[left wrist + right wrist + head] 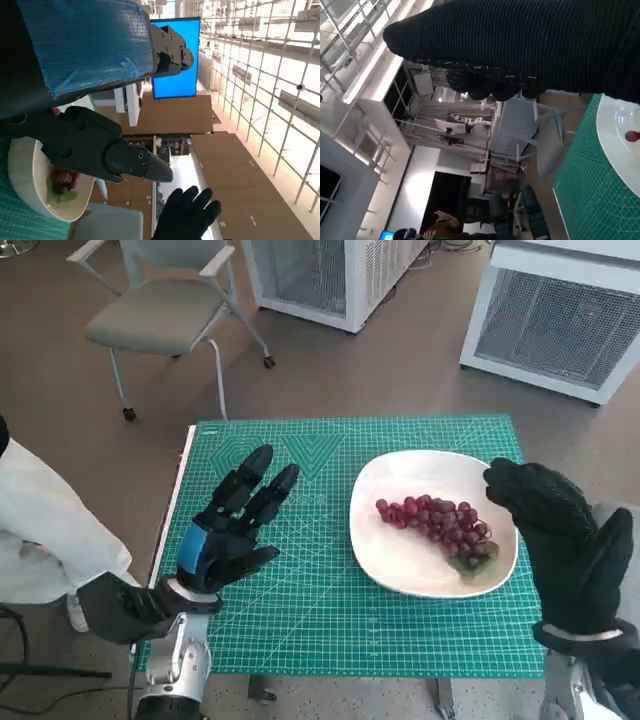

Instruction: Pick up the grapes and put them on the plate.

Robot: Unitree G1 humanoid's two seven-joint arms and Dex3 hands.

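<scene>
Green cutting mat (330, 620) spread under both hands; grey chair (160, 310) and two white louvred cabinets (330, 275) (560, 320) standing well beyond the fingertips.

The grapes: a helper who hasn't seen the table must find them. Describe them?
On the green cutting mat sits a white plate, toward its right side. The grapes lie on it, a dark red bunch with green at one end, the only food there.

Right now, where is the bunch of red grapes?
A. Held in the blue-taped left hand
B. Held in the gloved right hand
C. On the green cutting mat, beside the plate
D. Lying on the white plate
D: the red grapes lie on the white plate, while the left hand and right hand hover open, holding nothing.
</scene>
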